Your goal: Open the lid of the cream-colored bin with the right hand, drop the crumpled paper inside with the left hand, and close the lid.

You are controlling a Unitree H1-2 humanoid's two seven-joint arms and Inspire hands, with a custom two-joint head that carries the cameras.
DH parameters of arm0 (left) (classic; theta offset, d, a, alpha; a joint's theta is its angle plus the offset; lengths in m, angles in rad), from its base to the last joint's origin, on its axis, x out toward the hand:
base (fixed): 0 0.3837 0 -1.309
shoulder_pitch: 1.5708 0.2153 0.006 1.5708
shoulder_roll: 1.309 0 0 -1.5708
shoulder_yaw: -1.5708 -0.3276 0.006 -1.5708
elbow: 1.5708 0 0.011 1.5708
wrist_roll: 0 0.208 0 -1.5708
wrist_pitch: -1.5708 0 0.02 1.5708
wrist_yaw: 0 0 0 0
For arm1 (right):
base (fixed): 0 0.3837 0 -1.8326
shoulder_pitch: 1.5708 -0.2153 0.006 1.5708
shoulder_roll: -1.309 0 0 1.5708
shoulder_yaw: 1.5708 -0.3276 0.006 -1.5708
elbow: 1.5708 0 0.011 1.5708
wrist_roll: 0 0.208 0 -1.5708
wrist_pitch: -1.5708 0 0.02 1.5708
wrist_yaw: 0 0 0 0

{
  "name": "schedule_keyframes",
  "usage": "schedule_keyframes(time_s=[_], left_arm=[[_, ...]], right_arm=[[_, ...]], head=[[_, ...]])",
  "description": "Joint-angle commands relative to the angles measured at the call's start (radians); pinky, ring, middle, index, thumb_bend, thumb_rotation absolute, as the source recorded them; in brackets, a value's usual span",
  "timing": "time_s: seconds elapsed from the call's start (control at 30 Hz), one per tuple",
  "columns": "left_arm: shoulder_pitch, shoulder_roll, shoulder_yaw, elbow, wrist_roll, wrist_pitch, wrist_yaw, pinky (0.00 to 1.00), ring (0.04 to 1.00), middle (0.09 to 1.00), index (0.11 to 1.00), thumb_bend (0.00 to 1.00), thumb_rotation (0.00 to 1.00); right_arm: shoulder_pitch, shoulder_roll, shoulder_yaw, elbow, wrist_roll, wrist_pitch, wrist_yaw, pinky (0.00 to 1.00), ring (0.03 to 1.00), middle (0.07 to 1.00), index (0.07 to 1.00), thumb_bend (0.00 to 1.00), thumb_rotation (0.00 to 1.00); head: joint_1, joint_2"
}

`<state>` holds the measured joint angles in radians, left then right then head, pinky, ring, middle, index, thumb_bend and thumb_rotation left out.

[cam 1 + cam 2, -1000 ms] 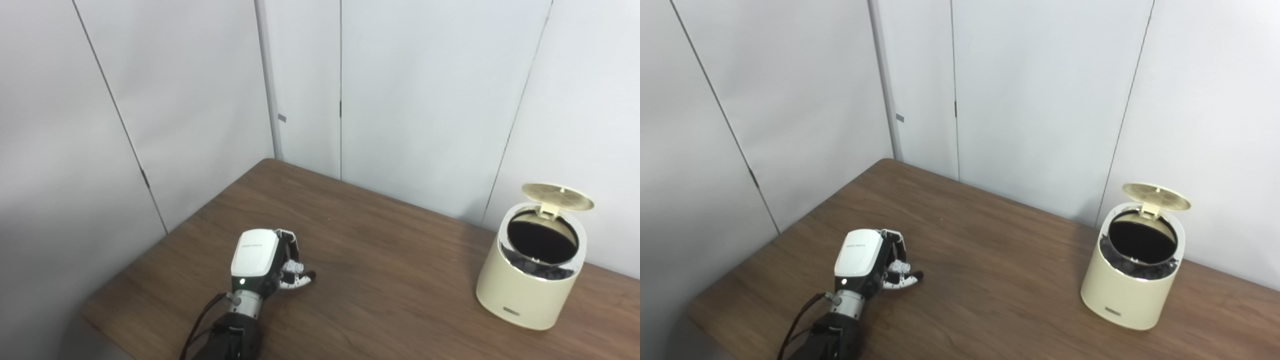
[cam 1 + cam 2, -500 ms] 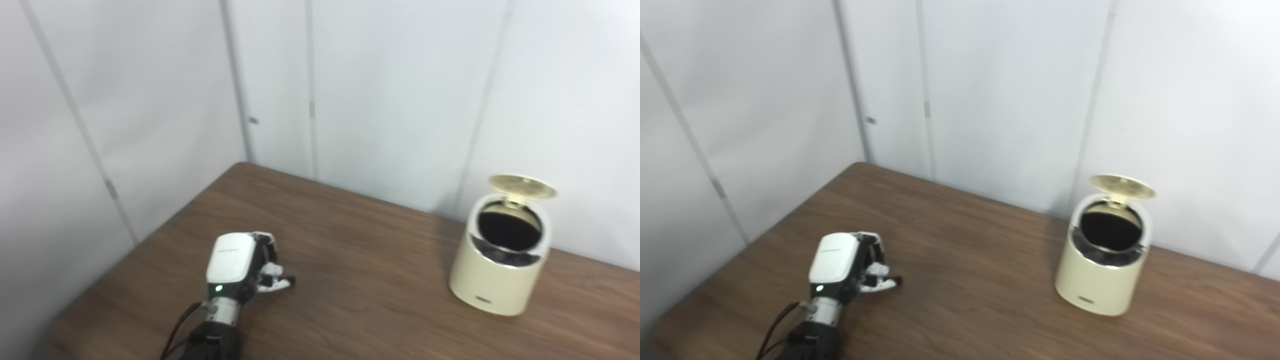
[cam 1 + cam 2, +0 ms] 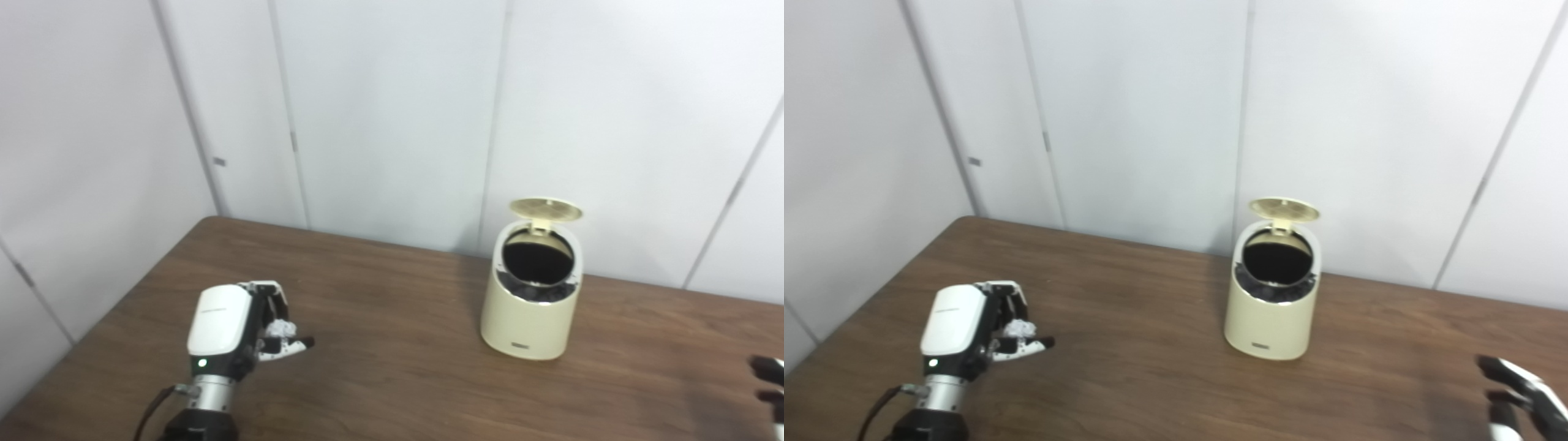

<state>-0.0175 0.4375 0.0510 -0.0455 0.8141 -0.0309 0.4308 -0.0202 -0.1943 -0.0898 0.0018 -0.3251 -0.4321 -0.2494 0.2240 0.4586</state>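
Note:
The cream-colored bin [image 3: 530, 318] stands on the brown table [image 3: 392, 367] near the back wall. Its round lid [image 3: 545, 209] is tipped up, and the dark inside shows. My left hand [image 3: 236, 327] rests low over the table's left part, far to the left of the bin. Its fingers are curled around a small white crumpled paper [image 3: 278, 329]. My right hand [image 3: 1516, 392] shows only partly at the lower right edge, well to the right of the bin, with fingers spread and nothing in them.
White wall panels [image 3: 392, 122] close off the table at the back and on the left. Bare tabletop lies between my left hand and the bin.
The whole picture has shifted, so the camera has turned to the right. My right hand has come into view at the right edge. The left hand has risen a little with the paper.

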Motion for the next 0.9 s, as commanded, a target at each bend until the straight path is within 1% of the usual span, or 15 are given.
schedule_keyframes(time_s=[0.0, 0.07, 0.2, 0.33, 0.4, 0.47, 0.53, 0.57, 0.6, 0.63, 0.77, 0.87], left_arm=[[-0.034, 0.023, 0.015, -0.050, -0.009, -0.033, 0.016, 0.10, 0.142, 0.201, 0.236, 0.81, 0.00], [-0.041, 0.014, 0.015, -0.085, -0.017, -0.033, -0.005, 0.10, 0.140, 0.199, 0.237, 0.80, 0.00], [-0.059, -0.006, 0.008, -0.150, 0.004, -0.015, -0.041, 0.10, 0.146, 0.209, 0.248, 0.77, 0.00], [-0.086, -0.036, -0.010, -0.211, 0.028, -0.009, -0.079, 0.10, 0.139, 0.204, 0.244, 0.75, 0.00], [-0.101, -0.056, -0.021, -0.241, 0.029, -0.006, -0.103, 0.09, 0.134, 0.200, 0.245, 0.74, 0.00], [-0.118, -0.078, -0.032, -0.266, 0.033, 0.001, -0.127, 0.09, 0.130, 0.196, 0.244, 0.74, 0.00], [-0.139, -0.100, -0.045, -0.281, 0.047, 0.015, -0.151, 0.09, 0.130, 0.196, 0.249, 0.73, 0.00], [-0.150, -0.112, -0.051, -0.286, 0.052, 0.021, -0.162, 0.09, 0.133, 0.201, 0.357, 0.62, 0.02], [-0.161, -0.124, -0.056, -0.289, 0.057, 0.027, -0.174, 0.09, 0.139, 0.208, 0.424, 0.56, 0.03], [-0.172, -0.133, -0.060, -0.287, 0.061, 0.028, -0.180, 0.10, 0.144, 0.213, 0.447, 0.54, 0.03], [-0.209, -0.163, -0.076, -0.267, 0.078, 0.020, -0.187, 0.10, 0.142, 0.212, 0.469, 0.51, 0.04], [-0.237, -0.179, -0.094, -0.245, 0.079, 0.013, -0.192, 0.09, 0.134, 0.199, 0.470, 0.51, 0.04]], right_arm=[[0.018, 0.043, 0.018, 0.016, -0.007, -0.034, -0.024, 0.59, 0.707, 0.723, 0.699, 0.21, 0.95], [0.020, 0.051, 0.018, 0.006, 0.002, -0.025, -0.017, 0.60, 0.715, 0.728, 0.697, 0.17, 0.91], [0.027, 0.061, 0.022, -0.021, -0.003, -0.011, -0.008, 0.61, 0.717, 0.726, 0.693, 0.13, 0.84], [0.033, 0.072, 0.021, -0.046, -0.008, 0.010, -0.002, 0.60, 0.711, 0.720, 0.692, 0.12, 0.77], [0.034, 0.075, 0.021, -0.051, -0.005, 0.013, 0.000, 0.60, 0.707, 0.717, 0.688, 0.11, 0.67], [0.033, 0.076, 0.022, -0.049, -0.015, 0.011, -0.002, 0.60, 0.705, 0.713, 0.684, 0.10, 0.64], [0.029, 0.076, 0.023, -0.043, -0.025, 0.007, -0.005, 0.60, 0.705, 0.712, 0.683, 0.10, 0.62], [0.028, 0.077, 0.024, -0.041, -0.031, 0.008, -0.006, 0.59, 0.701, 0.709, 0.681, 0.10, 0.62], [0.026, 0.079, 0.025, -0.039, -0.032, 0.010, -0.007, 0.59, 0.699, 0.706, 0.680, 0.11, 0.62], [0.024, 0.083, 0.026, -0.037, -0.032, 0.013, -0.008, 0.59, 0.697, 0.704, 0.678, 0.11, 0.62], [0.021, 0.097, 0.032, -0.040, -0.028, 0.031, -0.004, 0.59, 0.697, 0.705, 0.681, 0.13, 0.62], [0.016, 0.107, 0.038, -0.032, -0.051, 0.029, -0.014, 0.59, 0.695, 0.701, 0.684, 0.10, 0.59]], head=[[-0.005, 0.003], [-0.009, 0.004], [-0.026, 0.007], [-0.038, 0.006], [-0.041, 0.006], [-0.042, 0.008], [-0.044, 0.006], [-0.046, 0.005], [-0.051, 0.004], [-0.057, 0.004], [-0.062, 0.000], [-0.077, -0.007]])
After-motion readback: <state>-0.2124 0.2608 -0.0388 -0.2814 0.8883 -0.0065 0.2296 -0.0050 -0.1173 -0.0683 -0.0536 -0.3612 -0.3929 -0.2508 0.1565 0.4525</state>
